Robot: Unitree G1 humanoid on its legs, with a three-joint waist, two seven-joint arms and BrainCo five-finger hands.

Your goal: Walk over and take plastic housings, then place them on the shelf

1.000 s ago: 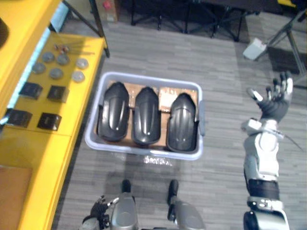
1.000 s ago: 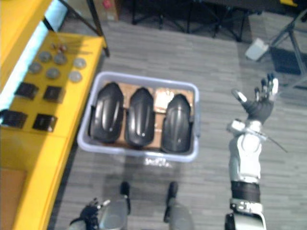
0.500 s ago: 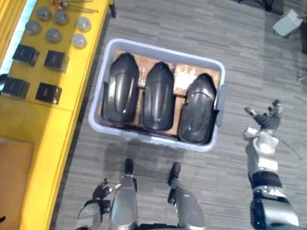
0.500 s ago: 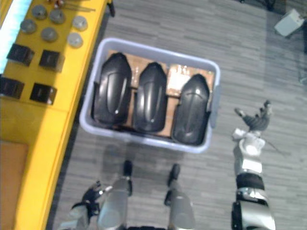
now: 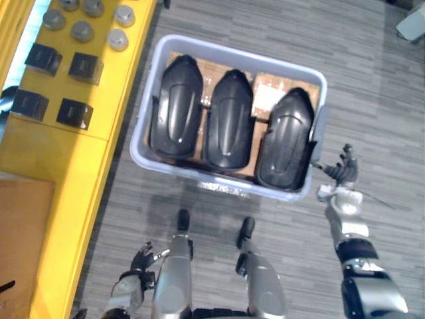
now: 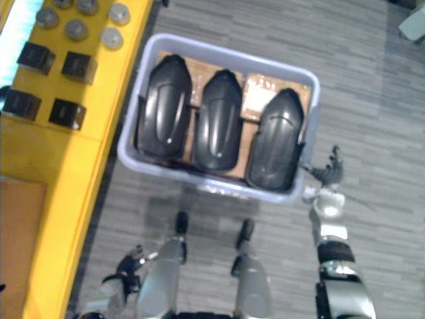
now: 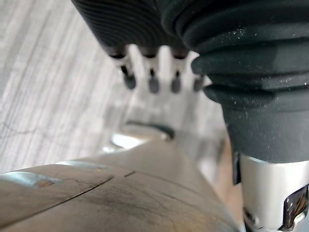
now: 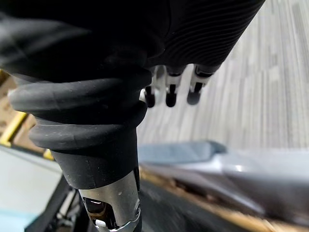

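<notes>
Preparing pickup: hovering open right hand beside tote handle, hanging left hand loose-fingered. Probably needing next: reaching in, gripping nearest plastic housing.

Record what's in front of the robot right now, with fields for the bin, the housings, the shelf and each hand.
Bin: pale blue bin on the floor, ahead of the robot
Contents: three black plastic housings side by side: left housing, middle housing, right housing
Shelf: yellow shelf on the robot's left, carrying black blocks and silver discs
Right: right hand open, beside the bin's handle; contact unclear
Left: left hand open, low, holding nothing
Progress: no housing taken yet
</notes>
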